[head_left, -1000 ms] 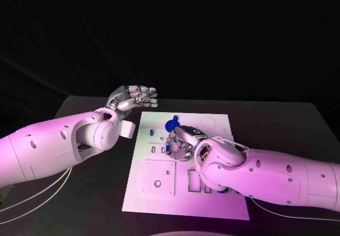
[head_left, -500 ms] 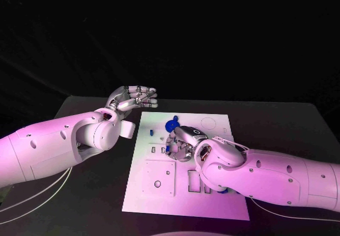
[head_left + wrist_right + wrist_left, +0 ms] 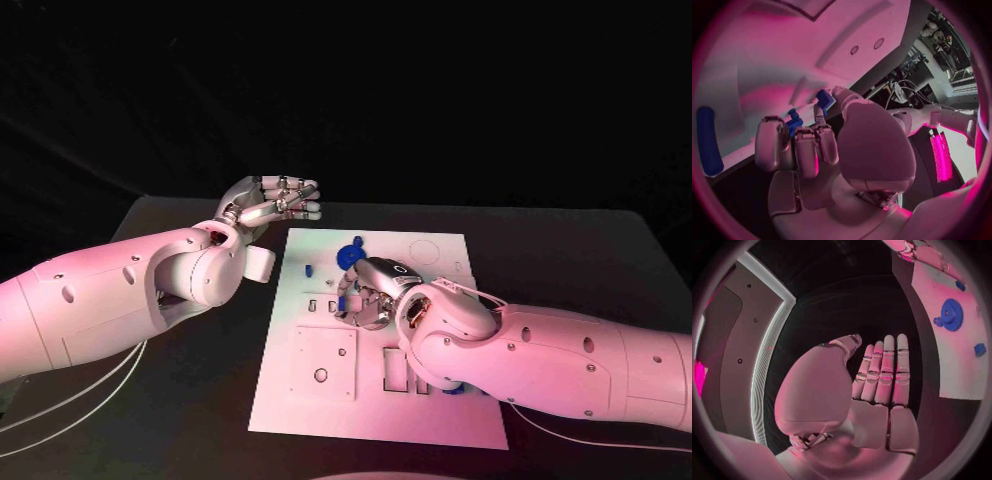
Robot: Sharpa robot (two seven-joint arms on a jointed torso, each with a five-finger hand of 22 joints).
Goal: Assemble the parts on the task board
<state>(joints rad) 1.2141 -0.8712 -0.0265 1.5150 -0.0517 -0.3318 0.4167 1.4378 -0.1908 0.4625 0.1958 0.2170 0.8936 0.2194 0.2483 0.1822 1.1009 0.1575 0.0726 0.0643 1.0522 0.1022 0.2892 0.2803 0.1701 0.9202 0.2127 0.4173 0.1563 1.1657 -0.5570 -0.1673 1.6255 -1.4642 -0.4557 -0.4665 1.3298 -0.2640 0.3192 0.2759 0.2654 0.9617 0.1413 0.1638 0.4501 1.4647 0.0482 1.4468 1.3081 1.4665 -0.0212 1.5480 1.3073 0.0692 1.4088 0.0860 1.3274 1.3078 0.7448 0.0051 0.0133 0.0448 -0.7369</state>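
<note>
The right hand (image 3: 372, 293) hung low over the middle of the task board (image 3: 433, 415), its fingers (image 3: 804, 145) curled around a small blue part (image 3: 824, 98) at their tips. That part looked light, rigid and smooth, probably slippery, so a pinch across its flat sides would suit best. Its long axis could not be made out. The left hand (image 3: 271, 203) hovered above the tabletop (image 3: 577, 250) beside the board's far left corner, fingers curled in on nothing.

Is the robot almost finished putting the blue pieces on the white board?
Not yet. A blue gear already sits on the task board. The right hand pinches a small blue part in its fingers over the board. The left hand waits beside it. Several slots look unfilled.
</note>
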